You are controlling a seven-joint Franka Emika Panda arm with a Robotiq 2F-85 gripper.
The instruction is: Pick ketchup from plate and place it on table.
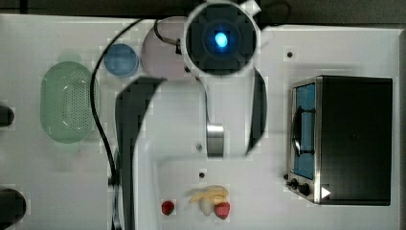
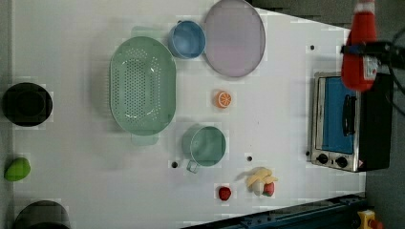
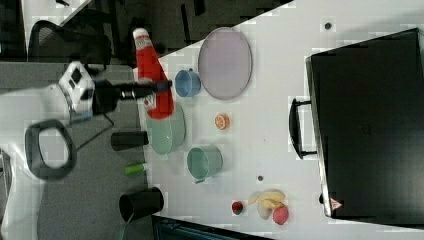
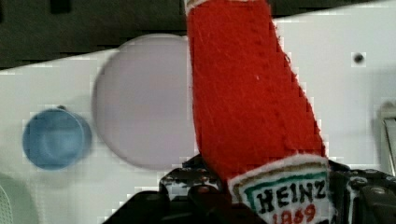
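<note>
The ketchup [image 4: 247,102], a red felt bottle with a Heinz label, hangs high in the air with my gripper [image 3: 159,86] shut on its lower body. In the left view the ketchup [image 2: 359,43] and gripper [image 2: 359,48] appear over the oven's end of the table. The pale lilac plate [image 2: 234,38] lies bare on the white table [image 2: 71,57], and the bottle does not touch it. The wrist view looks past the bottle down at the plate [image 4: 140,100]. In the top view the arm covers part of the plate [image 1: 160,52].
A blue bowl [image 2: 187,39] sits beside the plate, with a green perforated basket [image 2: 142,86] next to it. A teal cup [image 2: 205,145], an orange slice [image 2: 223,99], toy fruit [image 2: 260,181] and a toaster oven [image 2: 346,121] also stand on the table.
</note>
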